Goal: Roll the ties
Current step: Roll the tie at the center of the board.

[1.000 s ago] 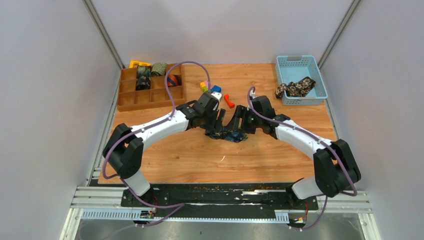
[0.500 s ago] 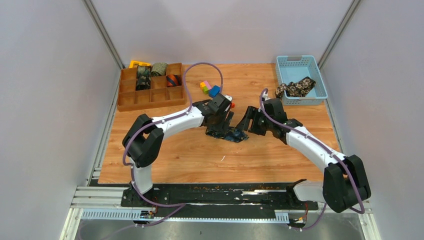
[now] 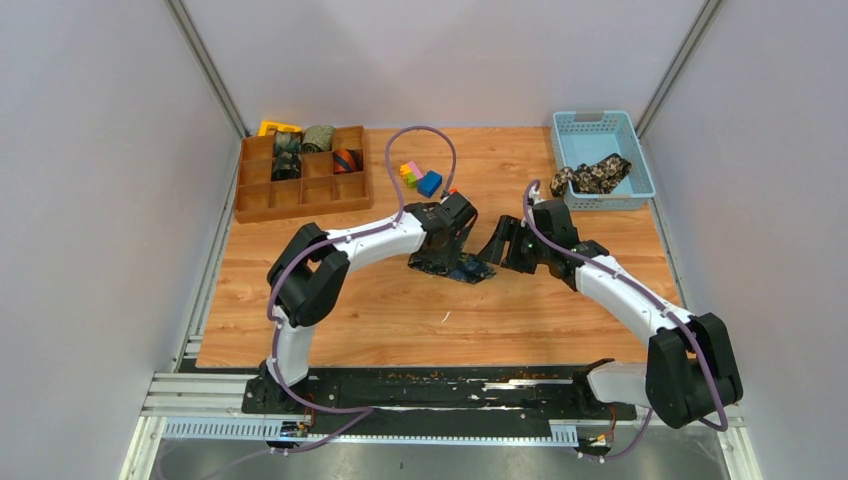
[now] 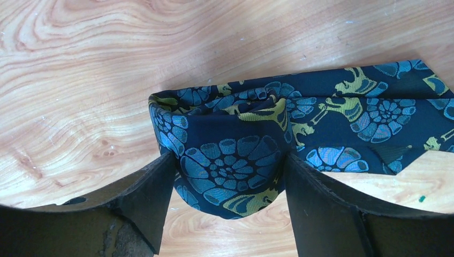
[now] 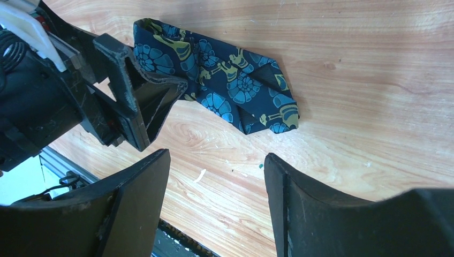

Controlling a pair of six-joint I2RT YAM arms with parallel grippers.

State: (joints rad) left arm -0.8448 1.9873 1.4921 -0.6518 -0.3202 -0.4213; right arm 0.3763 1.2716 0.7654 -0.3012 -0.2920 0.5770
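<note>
Pinching the rolled end of the navy tie (image 4: pixel 342 115), the left pincer (image 4: pixel 227 166) is pushing it further right than a moment ago. The right pincer (image 5: pixel 215 160) is spread wide, holding nothing, and is backing away from the tie's pointy end. The tie is lying in the middle of the counter (image 3: pixel 380 310). The roll is growing, but a flat tail is still waiting.

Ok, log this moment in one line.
left claw: shut on bunched end of navy paisley tie | right claw: open, empty, apart from tie's flat end | tie: lying on wooden table, not yet coiled
</note>
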